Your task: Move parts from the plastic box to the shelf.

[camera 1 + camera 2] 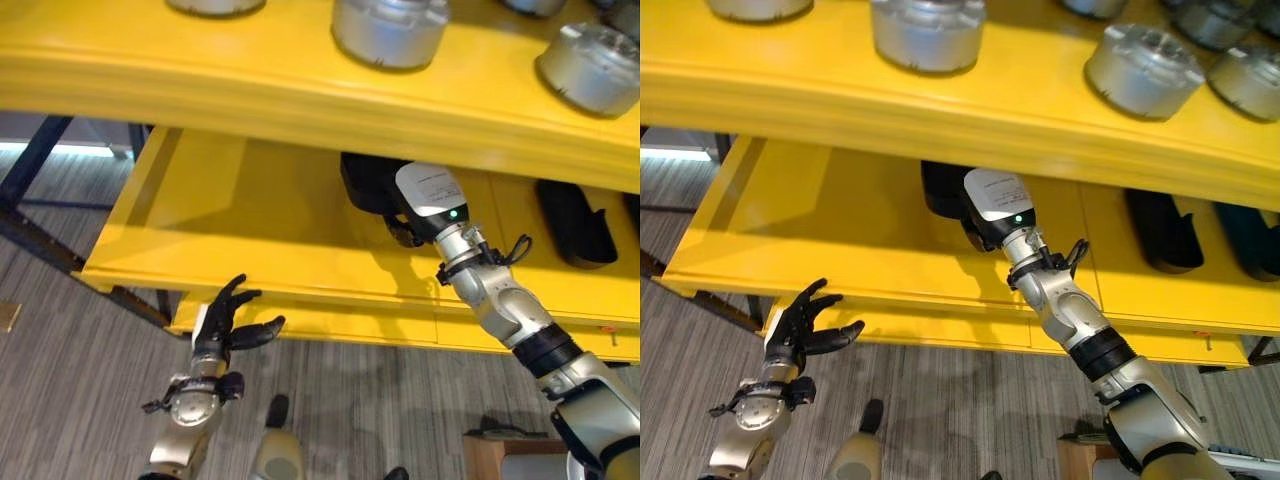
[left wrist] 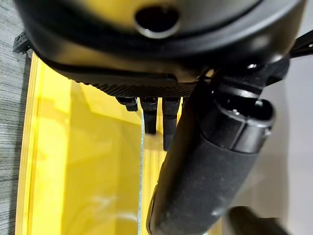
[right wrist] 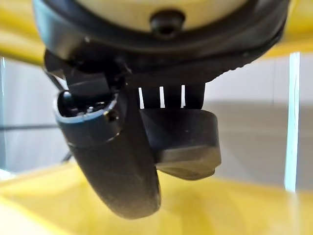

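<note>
Eye views: right hand (image 1: 405, 228) under the yellow shelf (image 1: 300, 215), thumb and fingers clamped on a black part (image 3: 183, 139) in its wrist view; left hand (image 1: 222, 325) below, fingers spread, empty; no legible print.

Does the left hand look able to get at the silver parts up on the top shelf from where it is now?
Probably not as it stands. The left hand hangs open below the lower shelf's front edge, and the silver parts sit on the top shelf above. It would have to rise past the top shelf's yellow edge.
</note>
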You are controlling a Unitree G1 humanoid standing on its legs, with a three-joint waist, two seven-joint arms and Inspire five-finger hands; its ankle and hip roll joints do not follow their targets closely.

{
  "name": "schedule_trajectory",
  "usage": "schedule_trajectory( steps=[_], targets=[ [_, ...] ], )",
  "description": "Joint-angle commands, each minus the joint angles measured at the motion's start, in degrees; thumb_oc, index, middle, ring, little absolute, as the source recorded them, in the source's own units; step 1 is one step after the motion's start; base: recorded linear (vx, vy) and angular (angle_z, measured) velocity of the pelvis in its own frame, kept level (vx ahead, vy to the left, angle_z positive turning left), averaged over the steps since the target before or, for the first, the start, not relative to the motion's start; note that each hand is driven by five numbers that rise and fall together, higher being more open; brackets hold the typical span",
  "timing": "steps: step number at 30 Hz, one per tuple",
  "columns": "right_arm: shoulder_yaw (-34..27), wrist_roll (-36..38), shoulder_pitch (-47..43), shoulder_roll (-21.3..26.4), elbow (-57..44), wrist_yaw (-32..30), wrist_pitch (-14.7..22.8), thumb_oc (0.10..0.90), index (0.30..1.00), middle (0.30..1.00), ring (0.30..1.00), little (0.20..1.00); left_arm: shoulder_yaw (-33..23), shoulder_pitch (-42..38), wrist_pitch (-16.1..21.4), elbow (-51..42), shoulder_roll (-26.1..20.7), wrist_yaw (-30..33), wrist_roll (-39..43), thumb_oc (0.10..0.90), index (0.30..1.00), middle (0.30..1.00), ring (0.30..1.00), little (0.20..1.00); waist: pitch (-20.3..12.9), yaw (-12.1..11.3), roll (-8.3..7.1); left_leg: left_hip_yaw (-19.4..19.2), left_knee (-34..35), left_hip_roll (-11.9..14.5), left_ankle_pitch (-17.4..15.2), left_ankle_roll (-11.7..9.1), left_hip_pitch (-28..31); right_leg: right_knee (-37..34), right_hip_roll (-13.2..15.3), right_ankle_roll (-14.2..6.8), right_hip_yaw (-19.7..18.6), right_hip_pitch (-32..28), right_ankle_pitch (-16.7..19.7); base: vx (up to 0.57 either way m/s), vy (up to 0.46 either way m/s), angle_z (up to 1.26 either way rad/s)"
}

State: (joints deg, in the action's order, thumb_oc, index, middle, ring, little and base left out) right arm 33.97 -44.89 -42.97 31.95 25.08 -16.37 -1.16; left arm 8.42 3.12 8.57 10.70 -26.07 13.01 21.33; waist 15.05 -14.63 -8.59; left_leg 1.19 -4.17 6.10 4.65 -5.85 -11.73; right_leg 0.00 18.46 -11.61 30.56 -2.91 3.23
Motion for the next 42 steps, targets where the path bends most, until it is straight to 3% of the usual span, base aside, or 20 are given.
schedule_trajectory(
  steps=[1,5,9,12,15,21,32,42],
  targets=[
    [0.8,-1.14,-7.41,2.13,-1.18,-1.91,-2.05,0.4,0.3,0.3,0.3,0.3,-1.07,-0.14,3.7,-2.48,-2.5,-0.17,1.71,0.9,1.0,1.0,1.0,1.0,-1.62,-0.44,1.4,-2.26,1.49,0.95,-2.06,2.67,1.39,5.14,0.16,0.99,0.04,0.3,-0.23,-0.01,0.017,0.09],
    [5.41,-1.66,-11.2,-0.59,12.51,-1.82,-3.96,0.4,0.3,0.3,0.3,0.3,-0.61,-0.69,4.76,-2.67,-3.05,0.47,2.35,0.9,1.0,1.0,1.0,1.0,1.95,-1.84,3.14,-1.84,3.14,0.38,-0.46,2.9,-0.78,4.54,0.45,0.93,0.41,2.99,0.57,-0.05,0.023,-0.08],
    [7.31,-2.0,-12.79,-1.84,19.33,-1.77,-4.88,0.4,0.3,0.3,0.3,0.3,0.61,-2.05,5.08,-2.49,-2.68,0.47,2.89,0.9,1.0,1.0,1.0,1.0,3.77,-2.0,4.52,-1.52,3.14,-0.34,-0.1,3.22,-2.3,4.82,1.22,0.87,0.77,4.37,0.97,-0.04,0.038,-0.05],
    [7.09,-1.52,-13.98,-0.18,22.21,-2.1,-5.44,0.4,0.3,0.3,0.3,0.3,1.22,-3.09,5.47,-2.25,-2.48,0.47,3.07,0.9,1.0,1.0,1.0,1.0,5.32,-1.4,6.15,-1.38,2.48,-0.87,0.08,3.25,-3.69,5.81,2.14,1.06,0.8,5.75,0.7,-0.04,0.029,0.03],
    [6.51,-0.53,-14.99,0.71,23.31,-2.87,-5.66,0.4,0.3,0.3,0.3,0.3,1.64,-3.54,5.72,-2.17,-2.31,0.4,3.39,0.9,1.0,1.0,1.0,1.0,5.73,-1.04,6.88,-1.24,2.36,-0.56,-0.68,2.67,-3.61,6.15,2.17,0.54,-0.03,5.92,-0.16,-0.01,-0.006,0.04],
    [6.75,1.17,-19.74,4.99,25.74,-4.47,-6.42,0.4,0.3,0.3,0.3,0.3,2.8,-4.06,5.77,-2.65,-3.1,-0.14,3.98,0.9,1.0,1.0,1.0,1.0,7.06,-0.35,8.62,-1.89,2.76,-0.27,1.26,2.46,-4.47,6.68,2.63,1.25,0.57,7.41,0.34,-0.05,-0.004,0.0],
    [9.51,-0.44,-23.65,9.66,29.44,-4.7,-7.24,0.4,0.3,0.3,0.3,0.3,3.63,-4.64,5.71,-1.76,-3.43,-1.27,4.48,0.9,1.0,1.0,1.0,1.0,8.07,0.44,10.23,-2.27,4.84,0.26,2.9,2.08,-4.23,7.93,2.58,1.41,-0.35,9.56,-0.28,-0.01,-0.022,-0.01],
    [11.88,-2.68,-24.74,11.99,30.94,-3.31,-7.31,0.4,0.3,0.3,0.3,0.3,3.82,-4.99,5.71,-2.26,-3.63,-1.75,4.46,0.9,1.0,1.0,1.0,1.0,8.43,1.31,10.33,-2.18,5.99,0.94,2.78,1.22,-3.24,9.38,2.19,1.09,-1.62,10.38,-1.89,0.01,-0.021,-0.01]
  ],
)
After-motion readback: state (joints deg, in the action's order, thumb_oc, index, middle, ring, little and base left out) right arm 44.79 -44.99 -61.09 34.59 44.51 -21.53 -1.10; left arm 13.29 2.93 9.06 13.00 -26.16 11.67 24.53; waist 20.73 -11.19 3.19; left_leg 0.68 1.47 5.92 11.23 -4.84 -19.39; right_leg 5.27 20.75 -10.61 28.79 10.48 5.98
